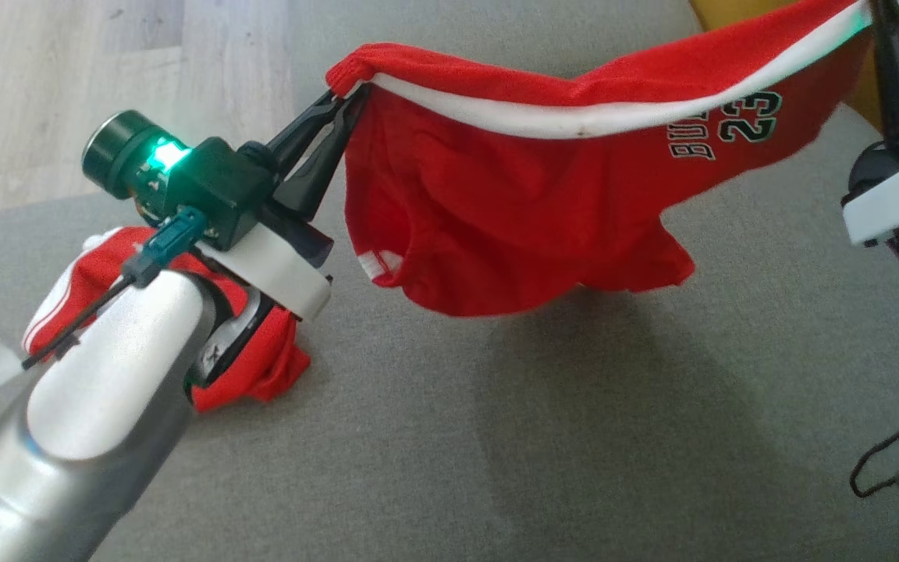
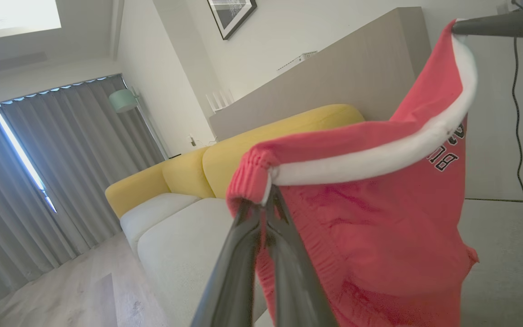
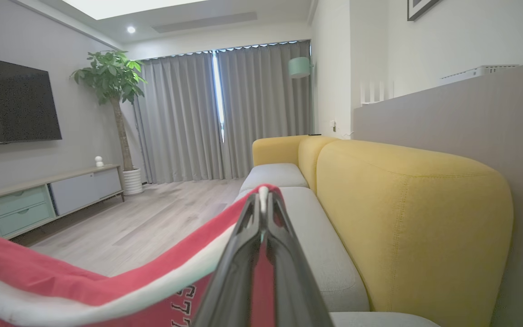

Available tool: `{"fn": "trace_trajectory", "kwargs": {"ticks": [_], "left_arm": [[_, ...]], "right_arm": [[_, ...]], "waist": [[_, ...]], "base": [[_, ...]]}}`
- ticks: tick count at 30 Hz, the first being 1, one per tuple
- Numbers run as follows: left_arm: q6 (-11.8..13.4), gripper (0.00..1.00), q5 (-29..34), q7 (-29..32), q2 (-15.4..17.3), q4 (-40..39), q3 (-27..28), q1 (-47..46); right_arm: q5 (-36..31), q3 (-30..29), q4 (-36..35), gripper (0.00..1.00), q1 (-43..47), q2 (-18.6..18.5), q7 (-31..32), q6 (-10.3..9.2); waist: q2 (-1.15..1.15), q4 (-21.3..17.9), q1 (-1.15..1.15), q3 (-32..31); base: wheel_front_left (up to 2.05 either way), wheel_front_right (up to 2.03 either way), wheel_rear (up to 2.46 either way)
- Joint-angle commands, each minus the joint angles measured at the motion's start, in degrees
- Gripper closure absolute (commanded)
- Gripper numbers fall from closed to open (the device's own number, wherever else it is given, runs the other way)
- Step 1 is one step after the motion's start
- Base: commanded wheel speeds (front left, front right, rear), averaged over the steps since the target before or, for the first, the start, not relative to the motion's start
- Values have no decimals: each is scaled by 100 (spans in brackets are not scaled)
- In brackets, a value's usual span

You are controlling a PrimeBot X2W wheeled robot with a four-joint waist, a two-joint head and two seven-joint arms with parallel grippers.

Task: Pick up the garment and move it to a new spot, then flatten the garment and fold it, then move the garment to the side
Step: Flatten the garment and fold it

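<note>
Red garment (image 1: 512, 211) is up in the air, stretched across the upper middle of the head view, sagging above the grey sofa seat (image 1: 574, 437). Left gripper (image 1: 344, 103), upper left of centre, has its jaws pinched tight on the left end of the white-edged waistband (image 1: 543, 117). Right gripper (image 3: 263, 196) bites the other end at the upper right corner, and its wrist view shows the fingers closed on red cloth. A second red piece (image 1: 262, 375) lies crumpled at lower left, partly under the left forearm (image 1: 106, 390); it is probably another garment.
</note>
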Motion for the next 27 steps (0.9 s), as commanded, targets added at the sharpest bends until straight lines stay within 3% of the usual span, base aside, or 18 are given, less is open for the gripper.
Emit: {"fn": "trace_trajectory", "kwargs": {"ticks": [1, 6, 10, 15, 20, 23, 27], "left_arm": [[44, 100, -31, 65, 232, -242, 327, -262], [91, 100, -129, 418, 341, -646, 409, -401], [-155, 100, -182, 462, 235, -70, 507, -1160], [-360, 100, -24, 81, -57, 1136, 584, -2368], [-362, 100, 210, -590, -397, 2247, 700, -3481], [-363, 100, 302, -1010, -603, 2765, 675, -3804], [-432, 100, 309, -1389, -822, 3339, 522, -3756]], "right_arm": [[15, 87, -264, 100, -159, -45, 83, -4], [-11, 50, -390, 100, -300, -7, 376, -4], [-17, 53, 461, 100, -1248, 59, 243, -4], [-159, 134, 1976, 100, -2818, 67, -643, -4], [-264, 25, 3407, 100, -4165, 216, -1875, -4], [-343, 8, 4118, 100, -4544, 226, -2485, -4], [-296, 137, 5017, 100, -4524, 187, -2828, -4]], "waist": [[0, -20, 0, 45], [0, -118, 0, 363], [0, -241, 0, 1117], [0, -343, 0, 1900], [0, -377, 0, 2398], [0, -333, 0, 2524], [0, -246, 0, 2589]], "base": [[0, 0, 0], [0, 0, 0], [0, 0, 0], [0, 0, 0], [0, 0, 0], [0, 0, 0], [0, 0, 0]]}}
